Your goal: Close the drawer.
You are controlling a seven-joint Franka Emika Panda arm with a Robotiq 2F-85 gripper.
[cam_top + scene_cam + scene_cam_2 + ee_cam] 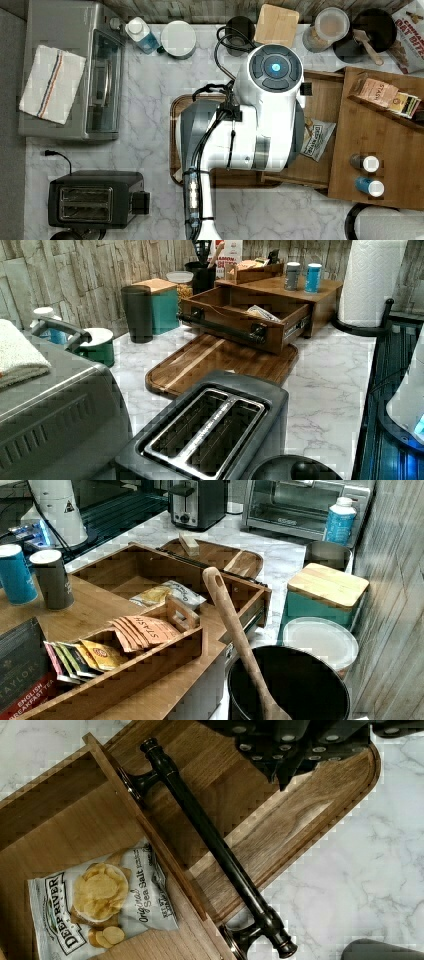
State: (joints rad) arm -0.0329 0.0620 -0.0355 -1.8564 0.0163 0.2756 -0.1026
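- The drawer (240,315) is seen pulled out of the wooden cabinet (320,295), its front panel reaching over the edge of the darker wooden tray (220,362) that lies on the marble table (330,385).
- In the wrist view, the long black bar handle (215,845) is shown running across the frame above the tray, and a bag of Deep River sea-salt chips (100,910) is seen lying flat on the drawer floor just behind the front panel.
- The end effector (295,750) is glimpsed as dark, blurred shapes at the frame's edge in the wrist view; whether its fingers are spread or closed cannot be told, and no contact with the handle is seen.
- In the top view, much of the drawer and tray is covered by the white arm (265,115), so the handle is hidden there; part of the chip bag is left showing at the arm's right.
- In the right view, the drawer's front is partly blocked by a wooden spoon (235,630) standing in a black pot (295,690).
- On the cabinet top, two spice jars (302,276) are seen upright side by side, and a wooden rack of tea packets (125,640) is seen near them.
- A black toaster (210,430) is seen close to the camera in the left view, cut off at the lower edge.
- A paper towel roll (372,280) is cut off at the top of the left view.
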